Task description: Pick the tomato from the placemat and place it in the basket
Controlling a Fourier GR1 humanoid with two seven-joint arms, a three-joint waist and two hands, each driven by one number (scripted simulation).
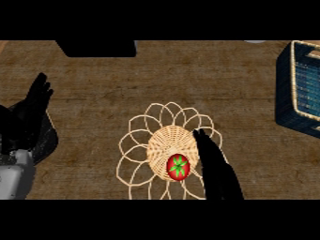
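A red tomato point(178, 167) with a green star-shaped stem lies on the woven centre of a round wicker placemat point(163, 140) with looped edges, low in the middle of the view. My right hand point(213, 168) is just right of the tomato, fingers straight and pointing up the view, beside it and not curled round it. The dark blue basket point(284, 89) with a pale woven rim stands at the right edge. At the left edge my left hand point(25, 117) rests open with its fingers up.
A black box-like object point(96, 48) sits at the counter's far edge, left of centre. A dark round object point(46, 140) lies under my left hand at the left edge. Brown counter top stretches between the placemat and the basket.
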